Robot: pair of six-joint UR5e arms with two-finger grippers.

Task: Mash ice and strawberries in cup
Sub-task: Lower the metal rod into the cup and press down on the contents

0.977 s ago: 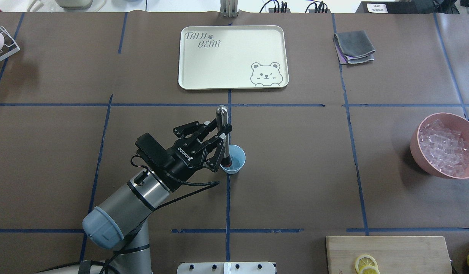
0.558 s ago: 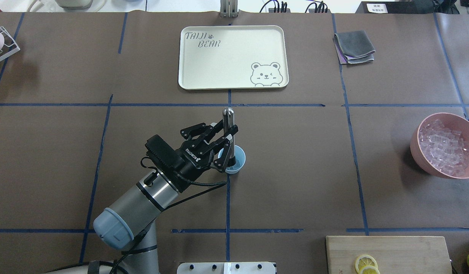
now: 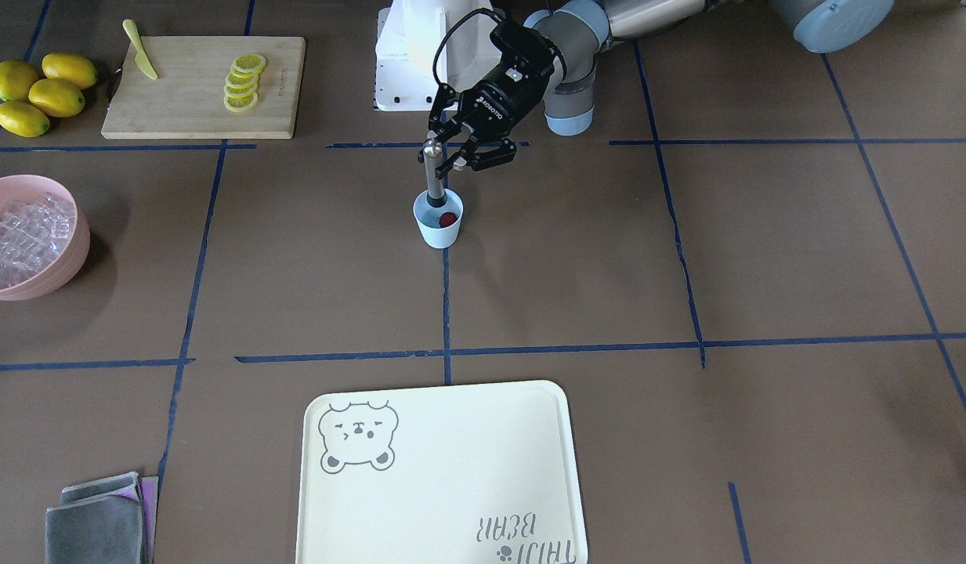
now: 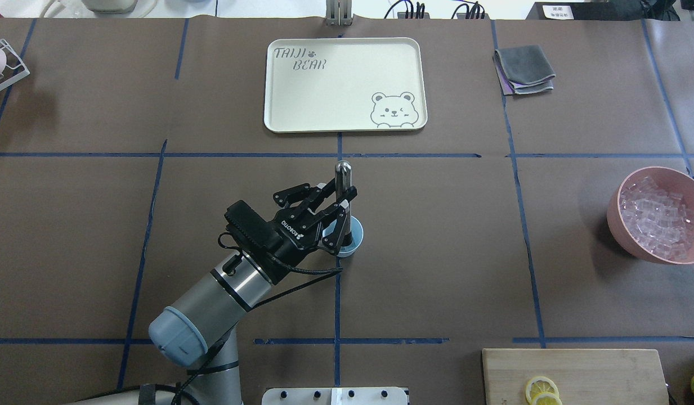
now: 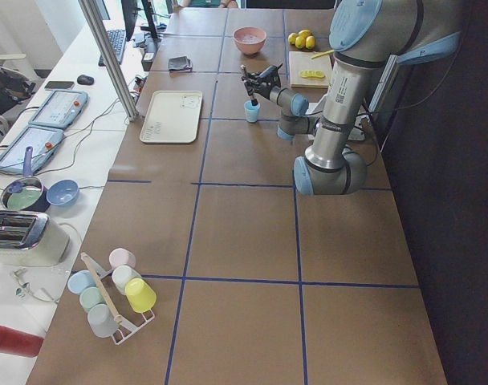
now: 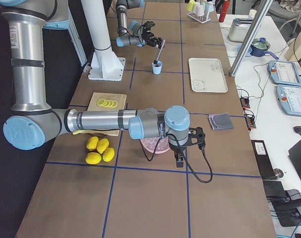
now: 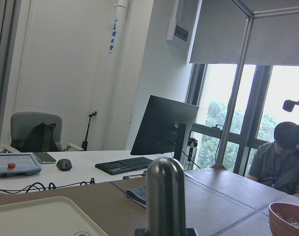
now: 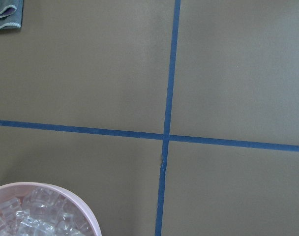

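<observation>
The left gripper [image 3: 446, 157] is clamped narrow on the upper shaft of a steel muddler [image 3: 432, 182]. It holds the muddler close to upright, with the lower end down inside the light blue cup [image 3: 438, 229]. The cup stands near the middle of the table, a little toward the robot's edge, and nothing braces it. The strawberry piece [image 3: 447, 219] lies in the cup just beside the muddler's tip, on the robot's left of it, so the tip seems to be next to the fruit rather than on it. To mash well, the tip should probably shift onto the berry and press straight down along the cup's axis with short twists. Any sideways push on so light a cup would likely tip or slide it. I cannot make out ice inside the cup. The ice [image 3: 16, 235] sits as a pale heap in the pink bowl [image 3: 67, 270] at the table's edge on the robot's right. The right gripper [image 6: 179, 157] hangs over that bowl, and it is wide open. If the cup does lack ice, only the fruit can be crushed for now. Lemon slices [image 3: 244, 82] rest on a cutting board [image 3: 177, 102] at the robot-side right corner, and a cream bear tray [image 3: 451, 470] lies at the middle of the far edge.
</observation>
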